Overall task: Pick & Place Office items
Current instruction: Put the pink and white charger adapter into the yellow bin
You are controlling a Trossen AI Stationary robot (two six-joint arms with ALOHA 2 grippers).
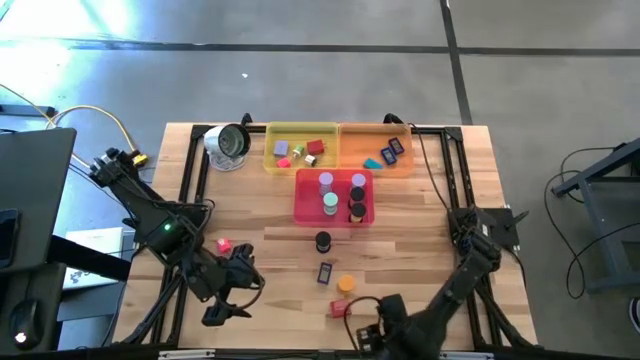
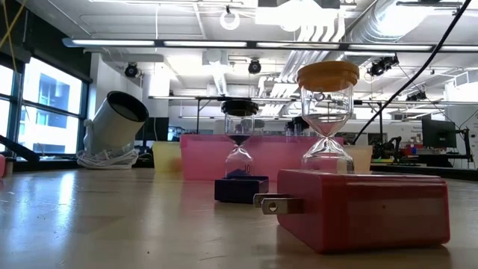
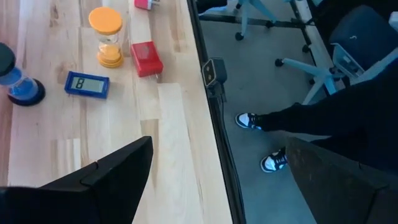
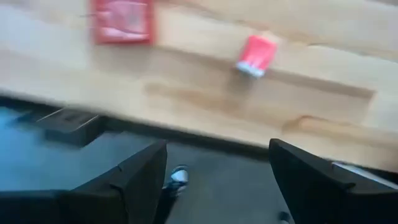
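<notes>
Several office items stand loose on the table's near middle: a black sand timer [image 1: 322, 241], a blue rectangular piece [image 1: 325, 272], an orange-capped sand timer [image 1: 346, 284] and a red block [image 1: 340, 308] with plug prongs [image 2: 270, 202]. A pink-red piece [image 1: 223, 245] lies farther left. My left gripper [image 1: 225, 303] hangs open above the near left of the table, nothing between its fingers [image 3: 112, 180]. My right gripper [image 1: 372, 335] hangs open over the table's near edge, just near of the red block [image 4: 122, 22].
A yellow tray [image 1: 272, 158] and an orange tray [image 1: 348, 160] stand at the far edge, a pink tray [image 1: 303, 205] in front of them, all holding small pieces. A round silver-rimmed object [image 1: 228, 145] sits far left. A person's shoes [image 3: 249, 119] show beyond the table's edge.
</notes>
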